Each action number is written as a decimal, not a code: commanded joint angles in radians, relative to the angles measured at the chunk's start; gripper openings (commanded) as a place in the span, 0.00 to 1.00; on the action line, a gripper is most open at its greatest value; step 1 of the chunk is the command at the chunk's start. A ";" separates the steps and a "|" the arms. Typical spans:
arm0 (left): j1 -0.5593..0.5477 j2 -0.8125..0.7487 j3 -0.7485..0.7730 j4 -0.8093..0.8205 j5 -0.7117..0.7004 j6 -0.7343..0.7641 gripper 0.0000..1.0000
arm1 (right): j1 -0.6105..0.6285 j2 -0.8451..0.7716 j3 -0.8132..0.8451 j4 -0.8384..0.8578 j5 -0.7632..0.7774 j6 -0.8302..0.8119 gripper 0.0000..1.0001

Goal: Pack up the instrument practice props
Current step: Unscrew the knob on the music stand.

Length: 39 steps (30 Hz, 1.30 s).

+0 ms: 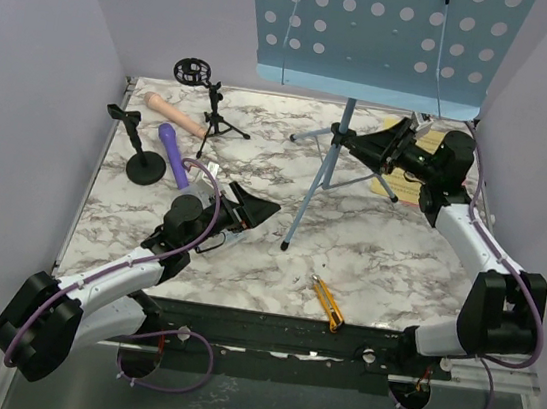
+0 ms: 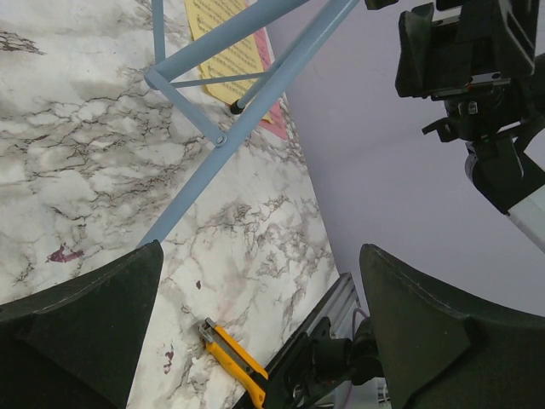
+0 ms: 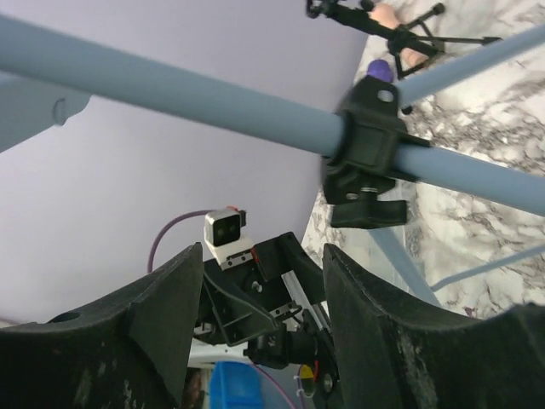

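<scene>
The rack (image 1: 377, 32) is stood upright at the back middle of the worktop (image 1: 416, 274), with its tripod legs spread on the marble. The right jaws are held apart and empty just beside the black collar (image 3: 368, 145) on the pole (image 3: 187, 94); nothing is clasped between them. The left jaws are opened wide, also empty, well above the worktop near the front leg (image 1: 304, 204).

The step in hand is judged to be the taking-down of the rack: the pole has been approached, but no grasp is taken. For the next move, the right jaws would need to be brought around the pole or collar and closed squarely. The left jaws would need to steady a leg, lest the stand be tipped.

The beige mic (image 1: 173, 113), purple mic (image 1: 172, 154), round-base mount (image 1: 143, 162) and tripod mount (image 1: 211, 106) lie at the far left. The pages (image 2: 223, 38) lie under the legs by the right wall. None is packed.
</scene>
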 commanded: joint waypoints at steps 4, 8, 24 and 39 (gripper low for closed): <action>0.004 -0.009 0.009 0.004 -0.008 -0.004 0.99 | 0.001 0.017 -0.026 -0.154 0.090 0.016 0.61; 0.005 0.000 0.013 0.004 -0.006 -0.006 0.99 | 0.000 0.000 -0.057 -0.136 0.099 0.043 0.60; 0.004 0.004 0.019 0.004 -0.005 -0.019 0.99 | 0.001 0.096 -0.026 -0.028 0.106 0.134 0.53; 0.004 0.001 0.016 0.004 -0.011 -0.012 0.99 | 0.001 0.120 0.003 0.062 0.067 0.196 0.55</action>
